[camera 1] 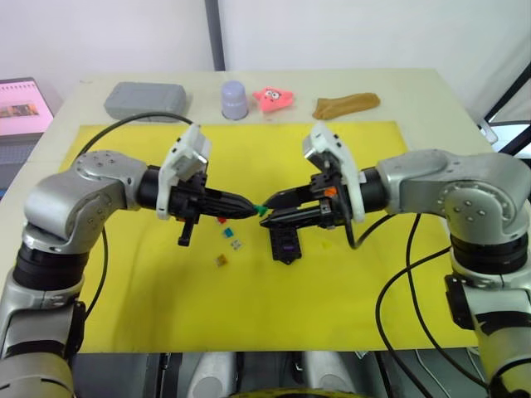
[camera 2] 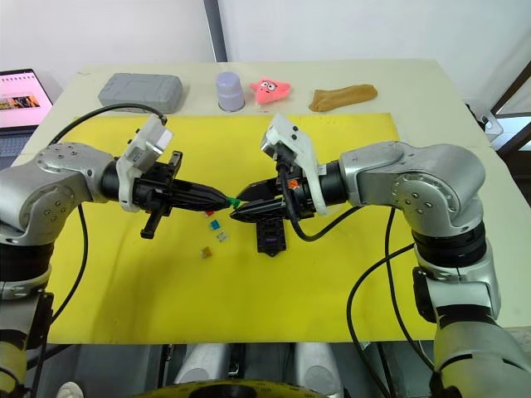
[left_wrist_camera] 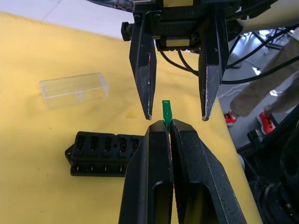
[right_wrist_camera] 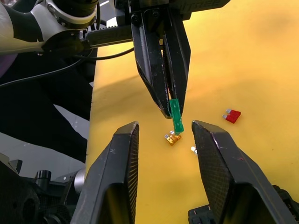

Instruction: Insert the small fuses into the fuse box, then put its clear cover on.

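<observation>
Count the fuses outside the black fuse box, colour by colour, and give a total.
Green fuse, pinched in the left tool: 1
Red fuse: 1
Teal fuse: 1
Pale grey fuse: 1
Amber fuse: 1
Yellow fuse: 1
Total: 6

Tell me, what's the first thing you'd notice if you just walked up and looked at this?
Two end effectors meet tip to tip above the middle of the yellow mat. The left end effector pinches a tiny green fuse, while the right end effector waits open around it. Below them sit the black fuse box, the clear cover and loose colourful fuses.
</observation>
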### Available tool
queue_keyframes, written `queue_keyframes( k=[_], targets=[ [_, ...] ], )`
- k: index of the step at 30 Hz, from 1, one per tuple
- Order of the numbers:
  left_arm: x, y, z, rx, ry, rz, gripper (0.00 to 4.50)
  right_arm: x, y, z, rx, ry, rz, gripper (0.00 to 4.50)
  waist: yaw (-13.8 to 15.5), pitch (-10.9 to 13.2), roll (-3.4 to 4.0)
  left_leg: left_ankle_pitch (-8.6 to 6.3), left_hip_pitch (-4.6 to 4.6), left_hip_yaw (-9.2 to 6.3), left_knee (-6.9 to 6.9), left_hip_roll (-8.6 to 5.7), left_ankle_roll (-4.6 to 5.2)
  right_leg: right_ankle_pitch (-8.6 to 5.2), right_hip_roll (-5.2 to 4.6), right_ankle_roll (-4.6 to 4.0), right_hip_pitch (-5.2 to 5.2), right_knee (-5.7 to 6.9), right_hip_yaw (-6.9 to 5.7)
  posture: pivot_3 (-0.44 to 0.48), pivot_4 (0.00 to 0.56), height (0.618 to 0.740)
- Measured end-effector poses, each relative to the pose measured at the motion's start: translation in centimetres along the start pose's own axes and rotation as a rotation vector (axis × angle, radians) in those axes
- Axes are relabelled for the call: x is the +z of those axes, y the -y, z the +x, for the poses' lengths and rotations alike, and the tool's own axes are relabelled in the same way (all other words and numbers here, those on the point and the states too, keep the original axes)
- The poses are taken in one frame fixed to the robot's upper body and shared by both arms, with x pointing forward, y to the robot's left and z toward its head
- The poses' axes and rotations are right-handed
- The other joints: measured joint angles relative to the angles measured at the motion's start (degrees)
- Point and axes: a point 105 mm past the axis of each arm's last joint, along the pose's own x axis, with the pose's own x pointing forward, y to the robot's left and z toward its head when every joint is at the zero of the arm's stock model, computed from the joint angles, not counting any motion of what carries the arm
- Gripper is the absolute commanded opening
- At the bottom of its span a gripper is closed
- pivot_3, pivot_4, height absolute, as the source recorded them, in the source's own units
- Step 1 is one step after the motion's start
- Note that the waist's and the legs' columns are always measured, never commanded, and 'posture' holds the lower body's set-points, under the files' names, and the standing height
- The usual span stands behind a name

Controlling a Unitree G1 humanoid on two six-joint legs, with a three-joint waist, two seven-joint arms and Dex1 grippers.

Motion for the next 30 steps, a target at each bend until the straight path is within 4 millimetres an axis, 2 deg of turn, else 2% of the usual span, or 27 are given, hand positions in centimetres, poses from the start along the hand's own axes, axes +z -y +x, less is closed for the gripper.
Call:
queue_keyframes(
  k=[15, 19, 30],
  targets=[
    [0.00, -0.14, 0.12, 0.011, 0.001, 0.011, 0.00, 0.04, -0.02, 0.12, 0.003, 0.004, 0.000, 1.87, -0.01, 0.00, 0.00, 0.00, 0.00, 0.00, 0.00, 0.00, 0.00, 0.00, 0.00, 0.00, 0.00, 0.00, 0.00, 0.000, 0.150, 0.740],
    [-0.25, -0.03, 0.16, 0.007, 0.001, 0.004, 0.00, 0.02, 0.06, 0.10, -0.001, 0.004, 0.003, 0.71, -0.01, 0.00, 0.00, 0.00, 0.00, 0.00, 0.00, 0.00, 0.00, 0.00, 0.00, 0.00, 0.00, 0.00, 0.00, 0.000, 0.150, 0.740],
    [-0.18, 0.11, 0.21, 0.003, -0.002, 0.011, 0.00, -0.03, 0.27, 0.08, -0.005, 0.005, 0.015, 0.71, -0.01, 0.00, 0.00, 0.00, 0.00, 0.00, 0.00, 0.00, 0.01, 0.00, 0.00, 0.00, 0.00, -0.01, 0.00, 0.000, 0.150, 0.740]
  ],
)
